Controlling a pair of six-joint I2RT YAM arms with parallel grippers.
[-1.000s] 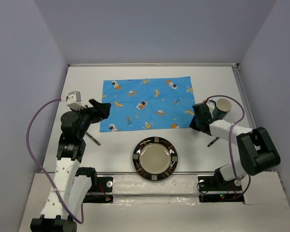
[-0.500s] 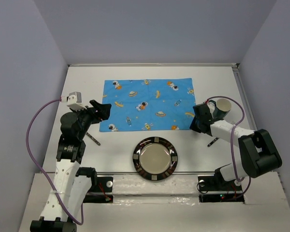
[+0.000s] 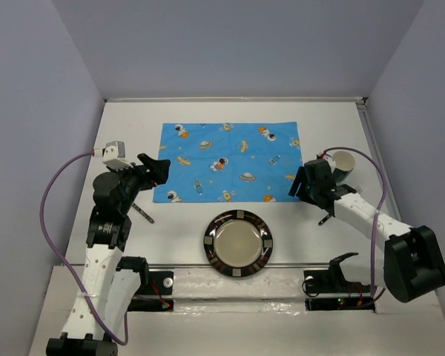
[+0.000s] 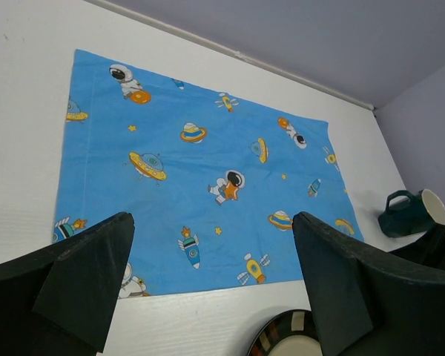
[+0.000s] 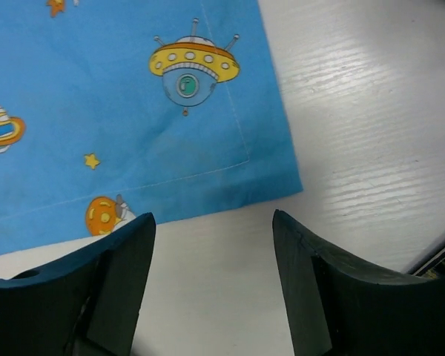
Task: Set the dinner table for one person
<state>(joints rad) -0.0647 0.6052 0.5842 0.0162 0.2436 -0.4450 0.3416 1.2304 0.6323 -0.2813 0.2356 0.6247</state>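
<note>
Filling about half of the overhead view, the dinner table (image 3: pixel 133 126) was a white slab that carried everything else. A blue placemat (image 3: pixel 226 159) printed with astronauts and saucers lay flat on its far middle. Nearer the arms, just off the mat's near edge and not touching it, sat a dark-rimmed plate (image 3: pixel 210 245) whose cream well held nothing. A dark green mug (image 3: pixel 341 165) stood off the mat's right edge, and what showed of its pale inside looked bare; it was upright. The left gripper (image 3: pixel 157 165) hovered by the mat's left edge, jaws spread wide and gripping nothing. The right gripper (image 3: pixel 302 182) sat low over the mat's near right corner, just beside the mug, its fingers (image 5: pixel 111 282) parted with only cloth and tabletop between them. A thin dark utensil (image 3: pixel 142 214) lay on the table by the left arm, and another (image 3: pixel 326 217) lay by the right; their kind was too small to tell.
</note>
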